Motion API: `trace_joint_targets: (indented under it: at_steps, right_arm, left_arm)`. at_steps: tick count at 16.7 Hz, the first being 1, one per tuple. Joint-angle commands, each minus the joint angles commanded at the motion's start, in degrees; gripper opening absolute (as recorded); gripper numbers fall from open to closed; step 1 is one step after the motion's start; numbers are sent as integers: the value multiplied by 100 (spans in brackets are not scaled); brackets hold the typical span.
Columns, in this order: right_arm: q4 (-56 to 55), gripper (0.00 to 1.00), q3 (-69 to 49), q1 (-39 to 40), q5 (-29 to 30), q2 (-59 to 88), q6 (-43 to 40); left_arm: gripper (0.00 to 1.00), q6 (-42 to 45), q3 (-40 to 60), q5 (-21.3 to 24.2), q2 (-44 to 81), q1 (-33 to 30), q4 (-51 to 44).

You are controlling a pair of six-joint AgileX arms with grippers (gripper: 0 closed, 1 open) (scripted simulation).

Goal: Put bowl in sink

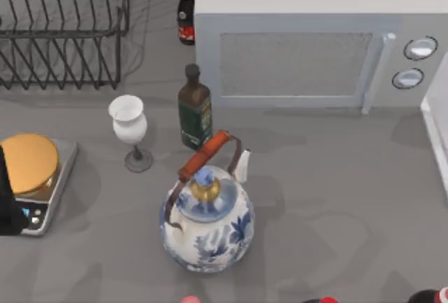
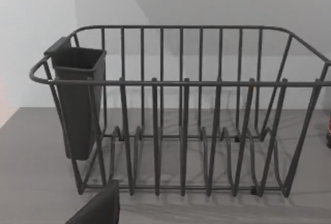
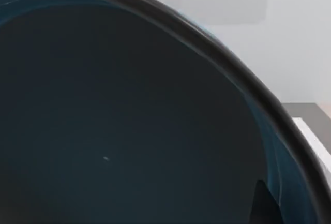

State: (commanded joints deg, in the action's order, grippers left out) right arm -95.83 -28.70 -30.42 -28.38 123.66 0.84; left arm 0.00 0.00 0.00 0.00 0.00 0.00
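Note:
The bowl, teal-blue inside with a dark rim, hangs tilted right up against the right wrist camera. One dark fingertip of my right gripper reaches over the inside of its rim, so the gripper looks shut on the bowl. A white edge past the bowl, also at the table's right side, looks like the sink's rim. My left arm is parked at the table's left edge beside the scale, facing the dish rack.
A blue-and-white teapot stands mid-table, with a white goblet and a dark green bottle behind it. A scale with a gold pan is at left, a microwave and a sauce bottle at the back. Bottle caps line the front edge.

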Motion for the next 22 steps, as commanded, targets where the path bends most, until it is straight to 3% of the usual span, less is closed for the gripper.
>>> trace_joint_targets:
  at_steps: [7, 20, 22]
  right_arm:
    - [-354, 0, 66, 17, 17, 333, 0]
    - [-354, 98, 66, 17, 17, 333, 0]
    - [-354, 100, 66, 17, 17, 333, 0]
  left_arm:
    - [100, 0, 0, 0, 0, 0, 0]
    - [100, 0, 0, 0, 0, 0, 0]
    - [100, 0, 0, 0, 0, 0, 0]
